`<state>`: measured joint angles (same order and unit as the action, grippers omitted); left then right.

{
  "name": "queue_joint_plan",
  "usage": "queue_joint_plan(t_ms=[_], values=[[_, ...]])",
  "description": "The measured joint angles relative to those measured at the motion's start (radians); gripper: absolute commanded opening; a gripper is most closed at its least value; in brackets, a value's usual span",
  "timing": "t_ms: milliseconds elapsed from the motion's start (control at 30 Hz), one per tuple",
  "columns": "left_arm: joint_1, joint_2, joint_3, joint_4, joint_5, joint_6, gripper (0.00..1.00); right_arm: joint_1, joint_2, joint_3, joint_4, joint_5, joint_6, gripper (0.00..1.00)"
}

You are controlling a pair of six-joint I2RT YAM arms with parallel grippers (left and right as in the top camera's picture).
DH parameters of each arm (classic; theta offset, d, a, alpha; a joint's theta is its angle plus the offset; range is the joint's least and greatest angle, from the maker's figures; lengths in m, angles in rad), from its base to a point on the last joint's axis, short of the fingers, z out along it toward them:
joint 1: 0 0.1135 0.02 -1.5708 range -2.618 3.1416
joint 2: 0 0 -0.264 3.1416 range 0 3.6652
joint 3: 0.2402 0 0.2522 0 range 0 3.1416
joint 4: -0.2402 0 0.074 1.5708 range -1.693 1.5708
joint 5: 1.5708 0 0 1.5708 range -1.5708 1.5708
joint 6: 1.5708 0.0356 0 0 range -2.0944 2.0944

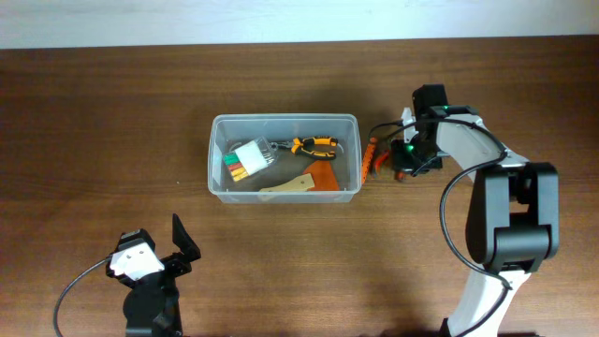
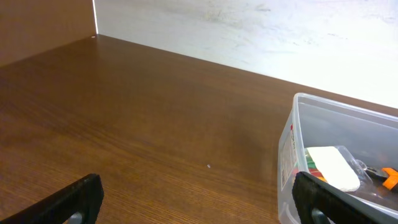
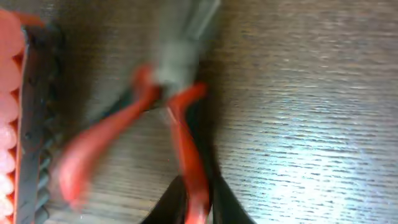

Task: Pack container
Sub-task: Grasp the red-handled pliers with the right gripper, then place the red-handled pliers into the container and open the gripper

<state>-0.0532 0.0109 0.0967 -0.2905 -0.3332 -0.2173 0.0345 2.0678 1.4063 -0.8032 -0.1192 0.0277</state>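
The clear plastic container (image 1: pixel 284 157) stands at the table's middle; its near corner also shows in the left wrist view (image 2: pixel 323 155). Inside lie orange-handled pliers (image 1: pixel 314 144), a white block with coloured stripes (image 1: pixel 247 159) and a tan and orange flat tool (image 1: pixel 304 182). My right gripper (image 1: pixel 391 161) is just right of the container and is shut on one handle of red-handled pliers (image 3: pixel 180 124), which show blurred in the right wrist view and beside the container's right wall in the overhead view (image 1: pixel 372 155). My left gripper (image 1: pixel 167 245) is open and empty near the front left.
An orange toothed strip (image 3: pixel 12 112) runs along the left edge of the right wrist view. The pale wall (image 2: pixel 249 31) rises behind the table's far edge. Bare wood table (image 1: pixel 112 122) lies left of the container.
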Motion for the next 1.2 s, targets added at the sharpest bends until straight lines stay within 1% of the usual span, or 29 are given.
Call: queue_joint_plan(t_ms=[100, 200, 300, 433, 533, 667, 733, 800, 833, 867, 967, 1033, 1067, 1200], values=[[0.0, 0.0, 0.0, 0.0, 0.0, 0.0, 0.99, 0.011, 0.0, 0.005, -0.022, 0.002, 0.0, 0.04], [0.0, 0.0, 0.0, 0.0, 0.0, 0.0, 0.99, 0.019, 0.008, 0.027, -0.082, 0.001, 0.003, 0.04], [0.0, 0.0, 0.0, 0.0, 0.0, 0.0, 0.99, 0.016, 0.011, 0.087, -0.161, 0.001, 0.002, 0.04], [0.0, 0.0, 0.0, 0.0, 0.0, 0.0, 0.99, 0.002, 0.003, 0.292, -0.279, 0.002, 0.002, 0.04], [0.0, 0.0, 0.0, 0.0, 0.0, 0.0, 0.99, 0.002, -0.038, 0.458, -0.337, 0.002, 0.002, 0.04], [0.0, 0.0, 0.0, 0.0, 0.0, 0.0, 0.99, 0.045, -0.127, 0.624, -0.36, 0.0, -0.021, 0.04], [0.0, 0.0, 0.0, 0.0, 0.0, 0.0, 0.99, 0.104, -0.173, 0.673, -0.361, -0.016, -0.085, 0.04], [0.0, 0.0, 0.0, 0.0, 0.0, 0.0, 0.99, 0.171, -0.198, 0.685, -0.368, -0.039, -0.169, 0.04], [0.0, 0.0, 0.0, 0.0, 0.0, 0.0, 0.99, 0.23, -0.201, 0.684, -0.381, -0.051, -0.248, 0.04], [0.0, 0.0, 0.0, 0.0, 0.0, 0.0, 0.99, 0.25, -0.198, 0.682, -0.387, -0.056, -0.275, 0.04], [0.0, 0.0, 0.0, 0.0, 0.0, 0.0, 0.99, 0.362, -0.155, 0.647, -0.392, -0.071, -0.459, 0.04], [0.0, 0.0, 0.0, 0.0, 0.0, 0.0, 0.99, 0.411, -0.117, 0.616, -0.391, -0.075, -0.571, 0.04], [0.0, 0.0, 0.0, 0.0, 0.0, 0.0, 0.99, 0.435, -0.09, 0.596, -0.391, -0.074, -0.651, 0.04], [0.0, 0.0, 0.0, 0.0, 0.0, 0.0, 0.99, 0.484, 0.016, 0.553, -0.377, -0.061, -0.907, 0.04]])
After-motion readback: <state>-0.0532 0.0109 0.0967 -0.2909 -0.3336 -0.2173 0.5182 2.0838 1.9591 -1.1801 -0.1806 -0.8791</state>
